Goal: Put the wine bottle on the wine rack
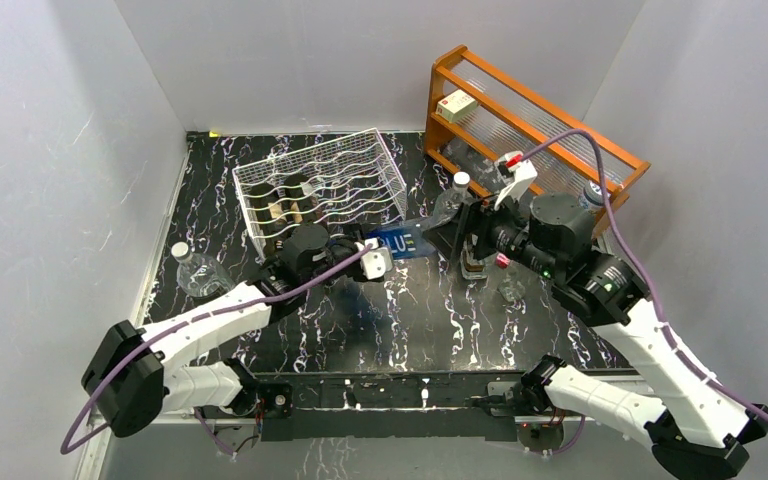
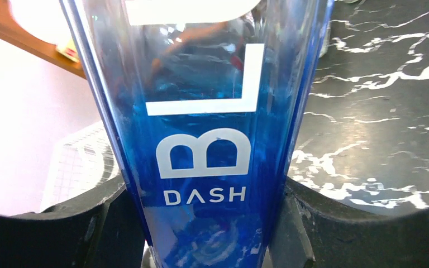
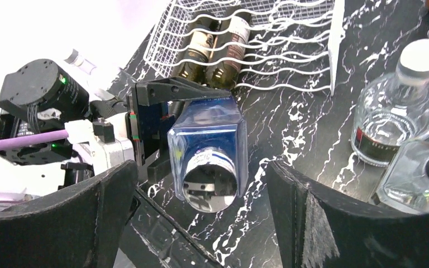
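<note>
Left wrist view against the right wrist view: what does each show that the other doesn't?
Only left wrist: white DASH lettering on the blue square glass bottle. Only right wrist: two dark wine bottles in the white wire rack, two clear glass bottles, the open right tool. Both: that bottle clamped in the left tool, the black marbled table.

The wine bottle (image 2: 206, 167) is clear glass shading to deep blue, printed with bold white letters and the word DASH. The worktop (image 1: 410, 320) is black with white marble veining. The wine rack (image 1: 360, 170) is white wire with wavy rods; the two bottles (image 3: 212, 50) in it are dark with pale and brownish labels. The shelf (image 1: 540, 110) is orange wood. The cables (image 3: 22, 144) are purple, the arms (image 1: 200, 320) white and black.
</note>
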Robot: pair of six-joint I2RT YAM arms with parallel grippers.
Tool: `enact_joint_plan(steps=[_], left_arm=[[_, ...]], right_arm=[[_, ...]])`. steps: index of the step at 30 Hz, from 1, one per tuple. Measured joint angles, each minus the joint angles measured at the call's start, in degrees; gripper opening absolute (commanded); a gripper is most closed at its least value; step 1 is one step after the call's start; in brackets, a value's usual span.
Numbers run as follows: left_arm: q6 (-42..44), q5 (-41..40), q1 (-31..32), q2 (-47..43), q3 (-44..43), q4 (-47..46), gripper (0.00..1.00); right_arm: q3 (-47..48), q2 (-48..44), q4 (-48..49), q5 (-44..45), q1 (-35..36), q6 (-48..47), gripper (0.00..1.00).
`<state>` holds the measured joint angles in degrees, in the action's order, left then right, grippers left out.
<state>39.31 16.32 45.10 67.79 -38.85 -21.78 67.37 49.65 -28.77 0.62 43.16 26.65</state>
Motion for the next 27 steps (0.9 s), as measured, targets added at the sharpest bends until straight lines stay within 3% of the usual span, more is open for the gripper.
enact_joint_plan(steps=[14,27], left_arm=[[21.11,-3.52,0.00,-4.68,-2.56,2.78,0.00],[32.98,-3.67,0.02,-4.70,-2.56,4.79,0.00]], right_arm=[[17.18,6.21,-8.72,-1.92,0.00,-10.56,0.97],[17.88,17.22,-16.33,-7.78,0.00,-14.95,0.97]])
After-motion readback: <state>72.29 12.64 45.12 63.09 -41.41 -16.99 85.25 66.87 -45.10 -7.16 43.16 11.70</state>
